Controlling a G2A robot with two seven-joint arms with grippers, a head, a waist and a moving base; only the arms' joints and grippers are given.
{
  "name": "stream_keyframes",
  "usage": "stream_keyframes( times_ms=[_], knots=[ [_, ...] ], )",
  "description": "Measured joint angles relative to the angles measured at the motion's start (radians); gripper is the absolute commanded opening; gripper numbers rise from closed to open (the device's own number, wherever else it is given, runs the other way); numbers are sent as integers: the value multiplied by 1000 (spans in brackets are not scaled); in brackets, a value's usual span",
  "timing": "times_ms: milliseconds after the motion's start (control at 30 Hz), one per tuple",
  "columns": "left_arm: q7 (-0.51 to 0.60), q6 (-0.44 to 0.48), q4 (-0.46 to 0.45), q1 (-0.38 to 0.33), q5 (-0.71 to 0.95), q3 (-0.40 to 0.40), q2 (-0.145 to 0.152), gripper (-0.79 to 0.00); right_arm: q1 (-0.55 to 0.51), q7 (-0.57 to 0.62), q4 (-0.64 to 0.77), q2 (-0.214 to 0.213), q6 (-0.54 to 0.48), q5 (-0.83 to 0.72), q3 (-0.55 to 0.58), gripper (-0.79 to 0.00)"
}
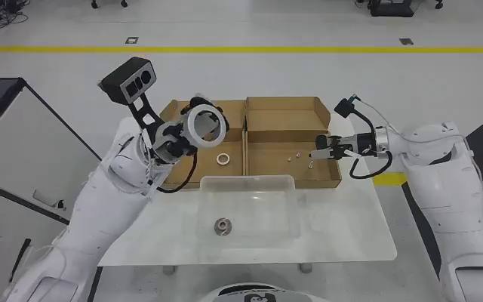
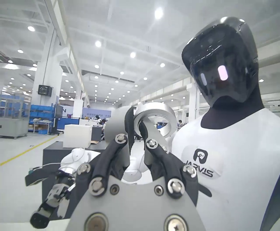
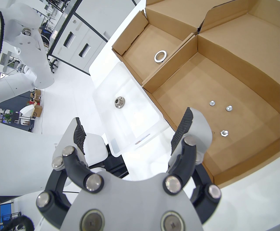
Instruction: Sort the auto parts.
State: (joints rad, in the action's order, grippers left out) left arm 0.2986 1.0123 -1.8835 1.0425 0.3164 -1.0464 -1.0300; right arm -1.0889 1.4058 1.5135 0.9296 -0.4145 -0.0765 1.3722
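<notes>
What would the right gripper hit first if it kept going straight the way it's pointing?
Probably the clear bin: the open right gripper aims at its near end, just beside the cardboard box front wall. Depth is unclear, so it could clip that wall instead.

Bright ceiling lamps [image 2: 158, 12] light everything evenly; shadows soft, wrist views bowed at edges.

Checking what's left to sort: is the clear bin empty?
Not empty: one flanged metal part lies in the clear bin.
</notes>
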Motion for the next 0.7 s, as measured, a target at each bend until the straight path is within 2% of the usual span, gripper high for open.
stream_keyframes(
  times_ms=[167, 367, 533, 700],
  knots=[
    [-72, 0, -42, 13, 109, -5, -19, -785, 0, 0, 0, 0, 0, 0, 0, 0],
    [-75, 0, -74, 25, 168, -29, -46, -785, 0, 0, 0, 0, 0, 0, 0, 0],
    [-23, 0, -66, 35, 176, -54, -67, -785, 0, 0, 0, 0, 0, 0, 0, 0],
    [56, 0, -31, 52, 116, -78, -77, -785, 0, 0, 0, 0, 0, 0, 0, 0]
  ],
)
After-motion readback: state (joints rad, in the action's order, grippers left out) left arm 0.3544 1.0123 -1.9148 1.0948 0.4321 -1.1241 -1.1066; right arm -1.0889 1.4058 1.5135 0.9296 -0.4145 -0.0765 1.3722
